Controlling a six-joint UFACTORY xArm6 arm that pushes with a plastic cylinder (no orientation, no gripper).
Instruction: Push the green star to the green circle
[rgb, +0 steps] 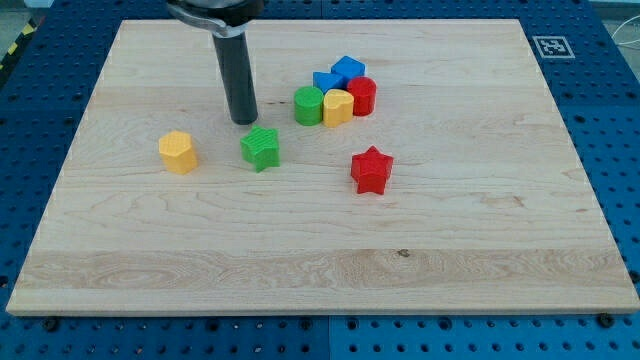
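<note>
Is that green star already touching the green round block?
No, the green star sits apart from the green circle, lower and toward the view's left, with bare wood between them; my tip stands just above the star.

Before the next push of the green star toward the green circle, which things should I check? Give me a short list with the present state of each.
1. Green star in view, free on the wooden board: ok.
2. Green circle in view, at the left end of the cluster: ok.
3. My tip placed behind the star for the push: not ok; it stands just above the star toward the view's top, while the circle lies up and to the right.
4. Path from star to circle free of blocks: ok.
5. Neighbours of the circle: not ok; the yellow block touches it, so a hard push may disturb the cluster.
6. Tip touching the star: cannot tell; a small gap seems to show.
</note>
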